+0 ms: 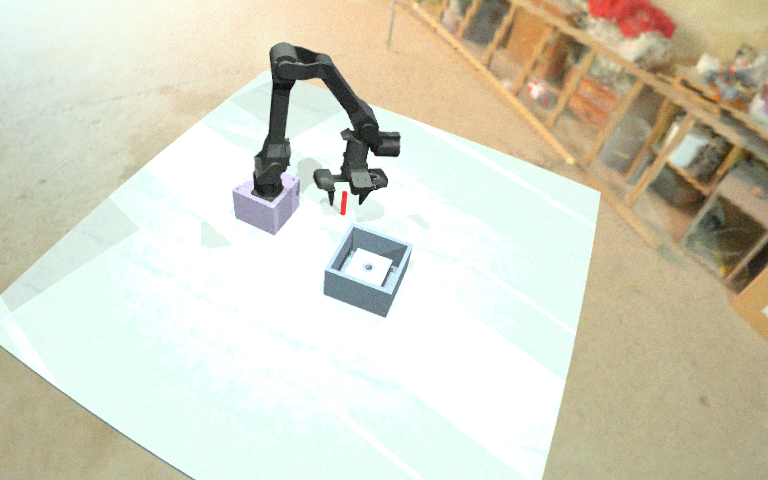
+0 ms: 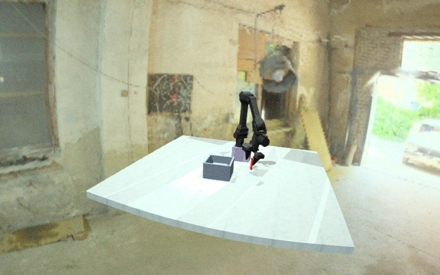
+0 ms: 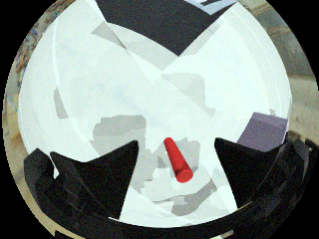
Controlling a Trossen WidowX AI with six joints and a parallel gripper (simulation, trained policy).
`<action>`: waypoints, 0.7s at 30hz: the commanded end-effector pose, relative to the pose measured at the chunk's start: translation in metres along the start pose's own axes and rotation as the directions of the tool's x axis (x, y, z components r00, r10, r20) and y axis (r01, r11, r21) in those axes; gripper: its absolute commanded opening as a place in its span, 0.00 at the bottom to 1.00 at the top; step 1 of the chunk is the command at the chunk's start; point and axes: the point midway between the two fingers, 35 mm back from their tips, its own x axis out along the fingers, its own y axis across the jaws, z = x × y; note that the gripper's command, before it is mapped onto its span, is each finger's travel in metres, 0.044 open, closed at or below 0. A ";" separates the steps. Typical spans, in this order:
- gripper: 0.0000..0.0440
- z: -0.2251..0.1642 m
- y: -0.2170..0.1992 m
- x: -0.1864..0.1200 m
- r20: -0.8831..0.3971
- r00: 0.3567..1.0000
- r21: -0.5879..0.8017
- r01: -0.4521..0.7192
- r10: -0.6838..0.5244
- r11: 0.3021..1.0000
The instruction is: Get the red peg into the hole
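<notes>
The red peg (image 1: 343,203) (image 2: 251,164) (image 3: 177,159) stands upright on the table, to one side of the arm's base and the open box. The grey-blue open box (image 1: 355,296) (image 2: 217,171) (image 3: 155,25) has a white plate (image 1: 357,260) at its bottom with a small hole (image 1: 368,267); the hole is empty. My gripper (image 1: 347,200) (image 3: 177,143) is wide open and points down above the peg. In the wrist view the peg shows in the gap between the two fingers, touching neither. In the exterior view the fingers partly overlap each other just above and behind the peg.
The arm's lilac base block (image 1: 257,213) (image 2: 239,153) (image 3: 262,130) stands behind the peg. The box walls rise above the pale table (image 1: 254,339) (image 2: 275,207). The arm's shadows fall around the peg.
</notes>
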 end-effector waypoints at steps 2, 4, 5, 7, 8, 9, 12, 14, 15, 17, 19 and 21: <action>0.84 -0.005 -0.003 0.013 -0.010 1.000 0.027 -0.003 0.004 1.000; 0.78 -0.007 -0.004 0.018 -0.015 1.000 0.036 -0.002 0.003 0.999; 0.73 -0.008 -0.005 0.020 -0.018 1.000 0.042 0.000 0.000 0.999; 0.63 -0.010 -0.008 0.024 -0.028 1.000 0.054 0.008 -0.006 0.999; 0.57 -0.011 -0.008 0.025 -0.034 0.999 0.060 0.012 -0.010 0.998; 0.51 -0.012 -0.009 0.026 -0.040 0.999 0.065 0.015 -0.013 0.998; 0.34 -0.013 -0.008 0.028 -0.061 0.998 0.072 0.021 -0.017 0.997; 0.22 -0.014 -0.007 0.028 -0.075 0.997 0.072 0.025 -0.019 0.997; 0.16 -0.014 -0.006 0.028 -0.083 0.996 0.071 0.027 -0.021 0.997; 0.04 -0.014 -0.006 0.027 -0.100 0.995 0.070 0.033 -0.026 0.997; 0.00 -0.011 -0.006 0.025 -0.096 0.995 0.066 0.033 -0.026 0.997; 0.00 -0.007 -0.006 0.022 -0.073 0.997 0.058 0.021 -0.017 0.998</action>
